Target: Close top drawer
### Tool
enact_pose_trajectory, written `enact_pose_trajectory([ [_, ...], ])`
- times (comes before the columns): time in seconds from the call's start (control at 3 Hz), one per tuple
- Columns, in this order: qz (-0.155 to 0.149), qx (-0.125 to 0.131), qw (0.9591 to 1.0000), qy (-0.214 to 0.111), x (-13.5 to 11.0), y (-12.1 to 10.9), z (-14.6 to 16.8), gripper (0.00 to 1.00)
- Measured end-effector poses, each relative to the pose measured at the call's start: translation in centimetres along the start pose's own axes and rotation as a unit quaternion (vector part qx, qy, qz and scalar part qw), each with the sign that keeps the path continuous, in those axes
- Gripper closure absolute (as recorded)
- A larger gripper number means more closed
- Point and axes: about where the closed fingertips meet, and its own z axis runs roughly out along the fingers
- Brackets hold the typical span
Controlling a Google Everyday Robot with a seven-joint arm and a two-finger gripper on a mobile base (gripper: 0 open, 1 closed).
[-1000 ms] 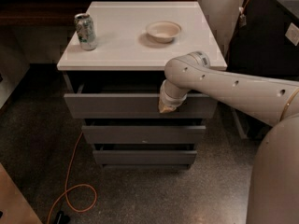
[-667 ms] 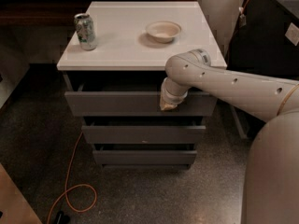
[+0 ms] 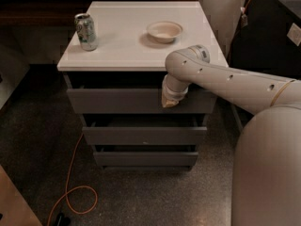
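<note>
The top drawer (image 3: pixel 117 101) has slid a little further in under the worktop (image 3: pixel 127 51) but is not yet shut. The tool (image 3: pixel 170 100) presses on its front, right of centre; I cannot tell its grip.

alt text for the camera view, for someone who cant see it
The robot's gripper is at the front panel of the top drawer, right of centre, with the drawer partly pulled out from a white-topped cabinet. On top stand a drink can at the left and a small bowl; two more grey drawers sit below.
</note>
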Motion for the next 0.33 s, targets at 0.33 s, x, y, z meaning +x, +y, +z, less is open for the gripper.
enact_pose_trajectory([
  [0.33, -0.001, -0.001, 1.0000, 0.001, -0.02, 0.00, 0.01, 1.00],
])
